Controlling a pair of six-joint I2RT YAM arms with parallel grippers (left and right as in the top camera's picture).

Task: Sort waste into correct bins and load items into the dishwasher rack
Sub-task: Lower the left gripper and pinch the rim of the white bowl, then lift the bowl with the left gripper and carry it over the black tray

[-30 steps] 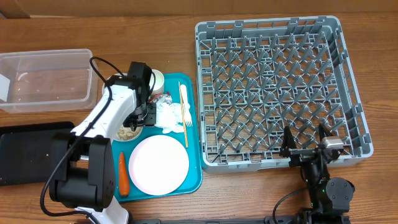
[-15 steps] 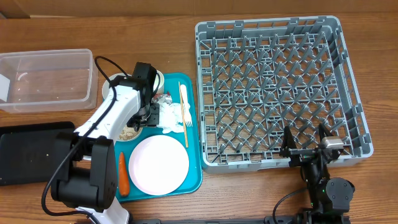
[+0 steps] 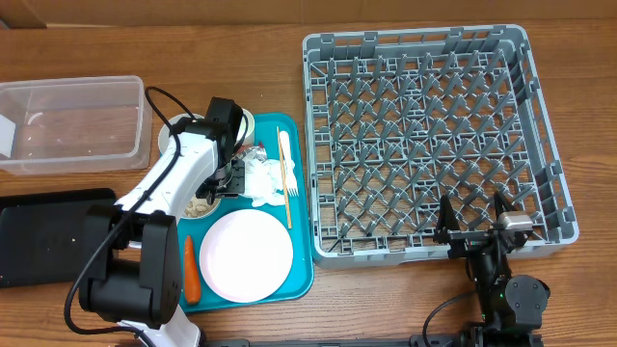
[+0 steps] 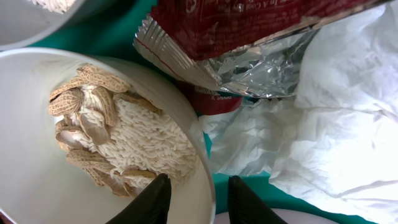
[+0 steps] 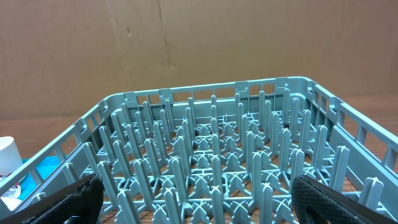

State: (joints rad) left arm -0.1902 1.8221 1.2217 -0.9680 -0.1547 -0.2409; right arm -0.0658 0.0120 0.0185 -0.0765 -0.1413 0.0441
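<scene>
Jaws parted astride the whitish round bowl's (image 4: 31,174) rim, nine o'clock on the teal tray (image 3: 303,246), the left gripper (image 4: 200,186) could slip, spilling beige nut-and-rice scraps (image 4: 134,134).

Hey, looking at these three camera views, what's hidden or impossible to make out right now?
- Overhead: the left arm covers most of the scrap bowl.
- Overhead: the black tray runs off the left edge and under the arm's base.
- Left wrist: the second bowl is cut by the top edge, so its contents barely show.
- Right wrist: the white cup is clipped by the left edge.
</scene>
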